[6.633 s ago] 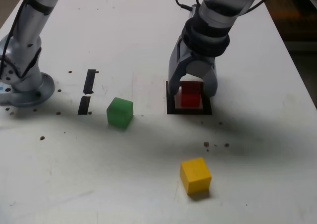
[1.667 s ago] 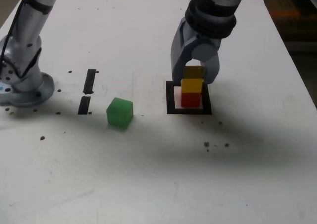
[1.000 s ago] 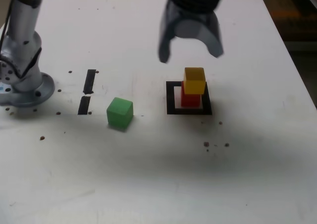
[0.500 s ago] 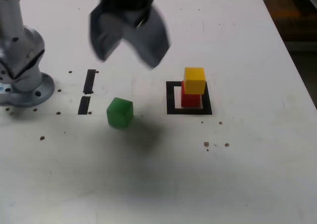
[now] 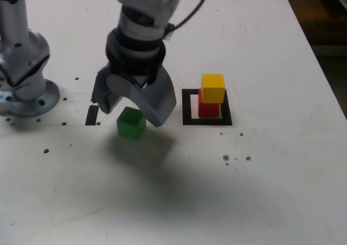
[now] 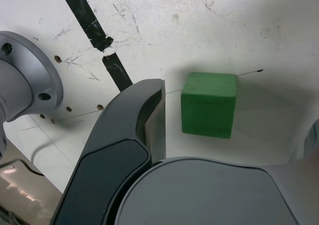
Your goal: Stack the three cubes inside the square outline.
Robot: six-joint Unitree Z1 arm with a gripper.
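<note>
My gripper (image 5: 133,107) hangs over green cube (image 5: 131,123), jaws spread wide, one each side, not touching: lined up to straddle before closing. Green cube sits on table (image 5: 271,191), left of square outline (image 5: 187,107) in exterior view. Yellow cube (image 5: 213,88) rests on red cube (image 5: 207,108) inside outline, slightly offset. Cubes matte, sharp-edged, flat-faced; jaws smooth dark plastic, curved. Table white, scuffed.

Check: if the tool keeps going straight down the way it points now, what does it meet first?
Most likely the green cube, or the table on either side of it. The tool is open and points down with the cube between its fingers. How high it hangs above the cube is unclear.
</note>
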